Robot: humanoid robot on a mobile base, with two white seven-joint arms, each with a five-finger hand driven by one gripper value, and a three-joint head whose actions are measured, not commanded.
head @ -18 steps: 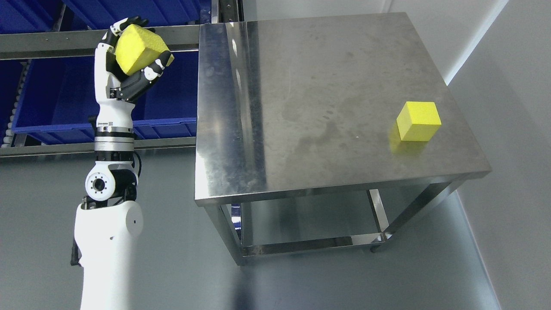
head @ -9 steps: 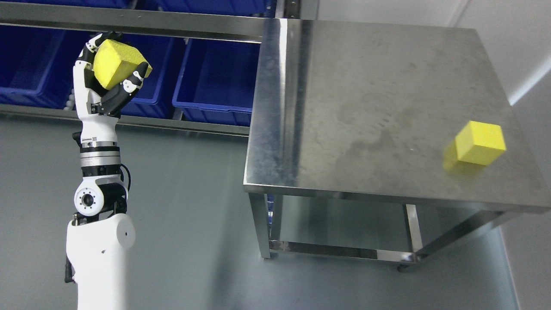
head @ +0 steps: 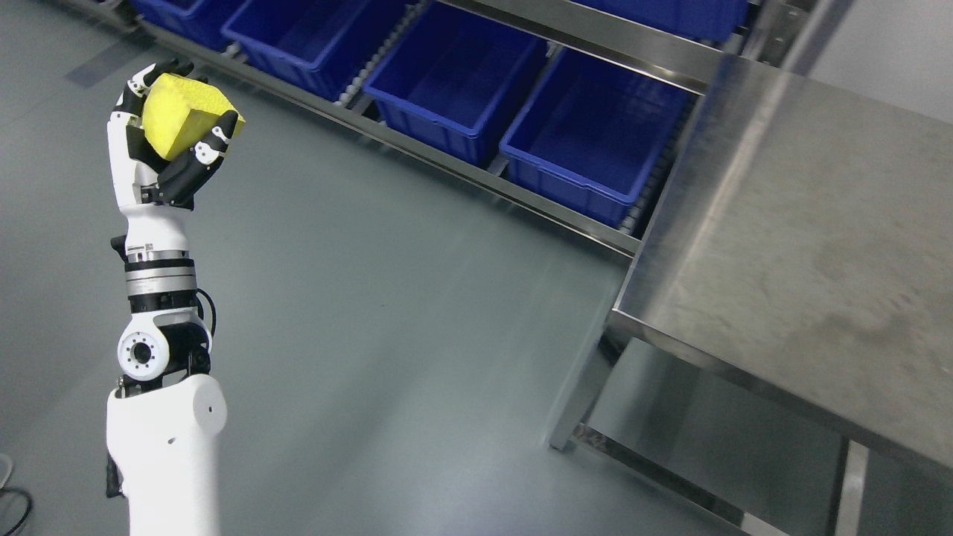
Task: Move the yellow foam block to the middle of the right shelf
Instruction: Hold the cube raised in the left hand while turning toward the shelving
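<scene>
Steel surface far right of the hand, bare top. Grey floor beneath. Row of blue bins on a low rack, up and right of the hand. Left hand raised, fingers wrapped around the yellow foam block, gripping it aloft over the floor.
</scene>
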